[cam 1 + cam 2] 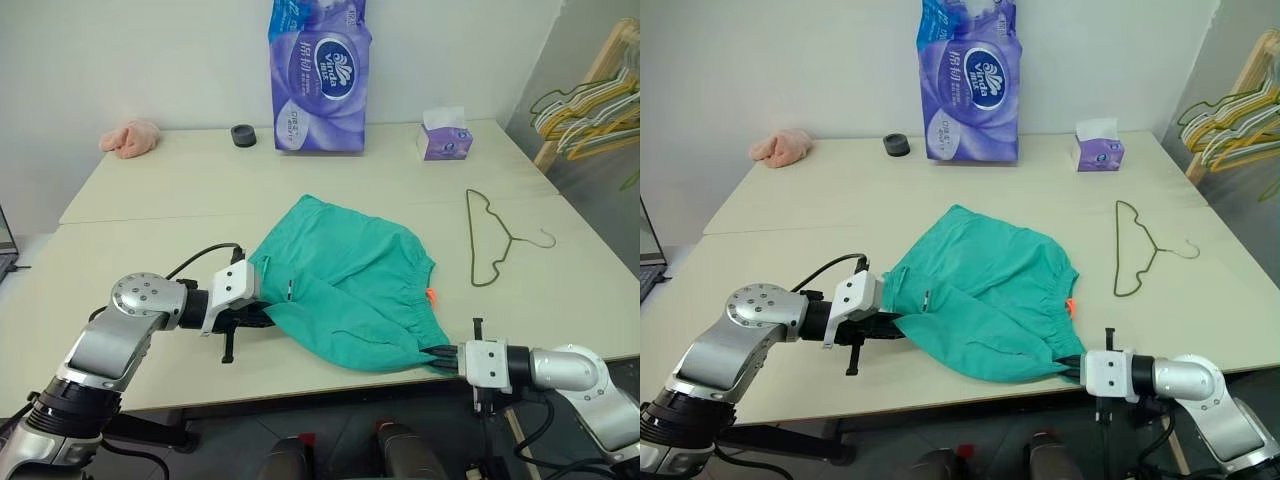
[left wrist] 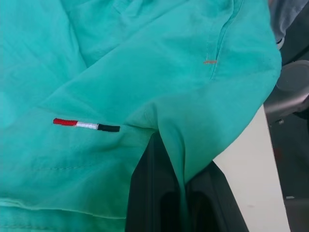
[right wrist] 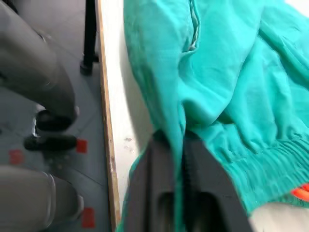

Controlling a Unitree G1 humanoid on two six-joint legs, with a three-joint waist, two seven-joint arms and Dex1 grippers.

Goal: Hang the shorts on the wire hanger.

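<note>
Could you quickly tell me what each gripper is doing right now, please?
Left gripper: shut on the teal-green soft fabric shorts.
Right gripper: shut on the shorts' near edge.

Teal shorts [image 2: 145, 72] pinched in left tool [image 2: 182, 203]

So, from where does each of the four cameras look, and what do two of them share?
Left eye view: on the head, looking down at the table, shorts, wire hanger; both arms show.
Right eye view: beside it, same scene.
Left wrist view: on the left wrist, along the left pincer, shut on the shorts.
Right wrist view: on the right wrist, along the right pincer, shut on the shorts at the table edge.
All views share the shorts.
</note>
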